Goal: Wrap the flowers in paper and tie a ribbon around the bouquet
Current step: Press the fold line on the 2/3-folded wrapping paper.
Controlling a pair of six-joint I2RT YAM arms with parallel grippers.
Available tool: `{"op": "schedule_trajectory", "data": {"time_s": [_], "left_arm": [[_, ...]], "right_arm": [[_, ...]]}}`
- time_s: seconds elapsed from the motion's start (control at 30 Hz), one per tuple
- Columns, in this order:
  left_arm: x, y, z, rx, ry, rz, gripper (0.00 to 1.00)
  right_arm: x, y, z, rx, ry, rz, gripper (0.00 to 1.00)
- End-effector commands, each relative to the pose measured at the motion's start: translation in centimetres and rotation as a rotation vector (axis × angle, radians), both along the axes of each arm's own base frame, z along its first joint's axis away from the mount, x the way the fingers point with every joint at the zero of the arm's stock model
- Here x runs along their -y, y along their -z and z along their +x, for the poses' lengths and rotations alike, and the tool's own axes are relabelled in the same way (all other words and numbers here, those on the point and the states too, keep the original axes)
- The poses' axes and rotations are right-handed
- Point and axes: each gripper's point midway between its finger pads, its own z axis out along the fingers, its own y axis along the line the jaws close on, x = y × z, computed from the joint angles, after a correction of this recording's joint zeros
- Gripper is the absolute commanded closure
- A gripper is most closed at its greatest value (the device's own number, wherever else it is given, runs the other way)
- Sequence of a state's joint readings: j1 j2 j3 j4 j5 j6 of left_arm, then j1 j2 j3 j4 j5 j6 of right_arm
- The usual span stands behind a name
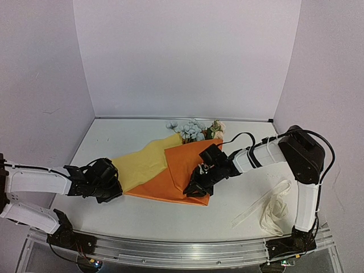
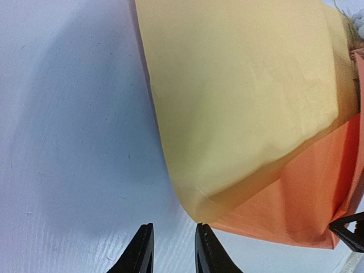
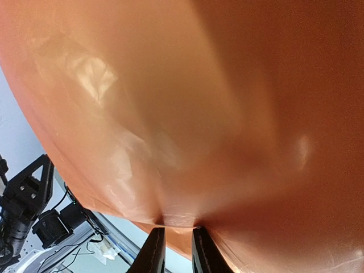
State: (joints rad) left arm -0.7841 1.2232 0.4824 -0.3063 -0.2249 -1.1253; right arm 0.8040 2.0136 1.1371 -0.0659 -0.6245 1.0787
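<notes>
Pale blue, pink and cream artificial flowers (image 1: 192,129) lie toward the far side of the white counter (image 1: 119,136). Only their blooms show, poking out past the far edge of the large glossy sheet of paper (image 1: 176,170), orange on one face and yellow on the other. The paper lies in the middle of the counter, folded over itself. A yellow flap spreads to the left and an orange flap overlaps it from the right.

The right fingers (image 1: 194,187) are at the near orange edge. In the right wrist view these fingers (image 3: 154,250) are almost closed and pinch a fold of the orange paper (image 3: 199,114), which fills most of that view.

The left fingers (image 1: 116,186) sit low, just beside the left end of the yellow flap. In the left wrist view these fingers (image 2: 142,253) stand a little apart with bare counter between them, holding nothing. The paper's rounded corner (image 2: 199,213) lies just beyond one tip.

A long cream-white fabric ribbon (image 1: 273,207) lies in a loose heap on the right side of the counter, apart from the paper and beside the right arm.
</notes>
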Motion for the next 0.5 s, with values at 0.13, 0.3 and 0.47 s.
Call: {"op": "schedule_trajectory", "data": {"time_s": [0.13,0.3,0.47], "left_arm": [[2.7,-2.3,0.2,0.017,-0.036,-0.235,0.65],[3.8,-1.0,0.3,-0.014,-0.038,-0.28,0.58],[4.2,-0.3,0.4,-0.037,-0.066,-0.311,0.58]], "right_arm": [[-2.6,-4.0,1.4,0.061,-0.013,0.069,0.82],[-3.6,-4.6,2.1,0.074,-0.005,0.077,0.82],[-4.2,-3.5,2.6,0.055,0.012,0.07,0.82]]}}
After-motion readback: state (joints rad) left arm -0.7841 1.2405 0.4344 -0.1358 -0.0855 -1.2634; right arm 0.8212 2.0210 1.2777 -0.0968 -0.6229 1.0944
